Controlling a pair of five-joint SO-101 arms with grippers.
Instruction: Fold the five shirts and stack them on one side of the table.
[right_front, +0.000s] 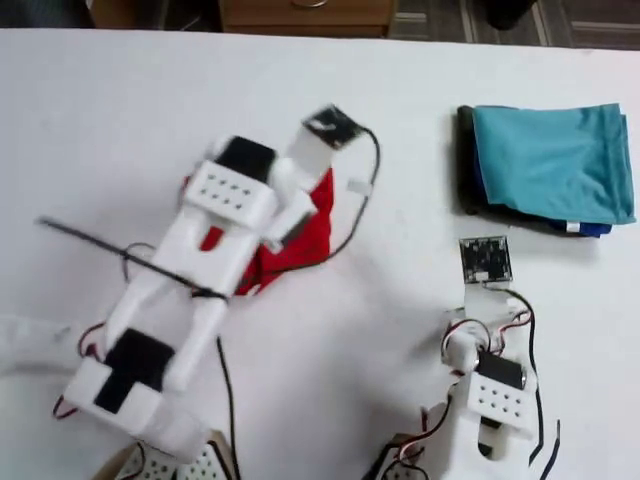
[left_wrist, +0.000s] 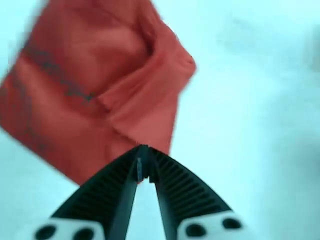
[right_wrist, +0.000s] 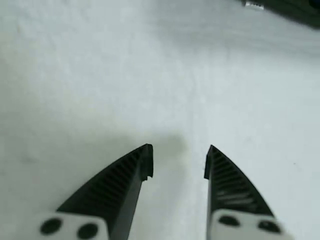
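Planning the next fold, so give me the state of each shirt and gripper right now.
red shirt: crumpled on the table, not folded.
shirt stack: folded, teal one on top.
left gripper: fingers shut at the red shirt's edge.
right gripper: fingers open over bare table.

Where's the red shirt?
In the high view the red shirt lies left of centre on the table, under the left arm, whose tool pinches its edge.

The right pincer (right_wrist: 178, 150) stands spread apart above the white table (right_wrist: 90, 70)
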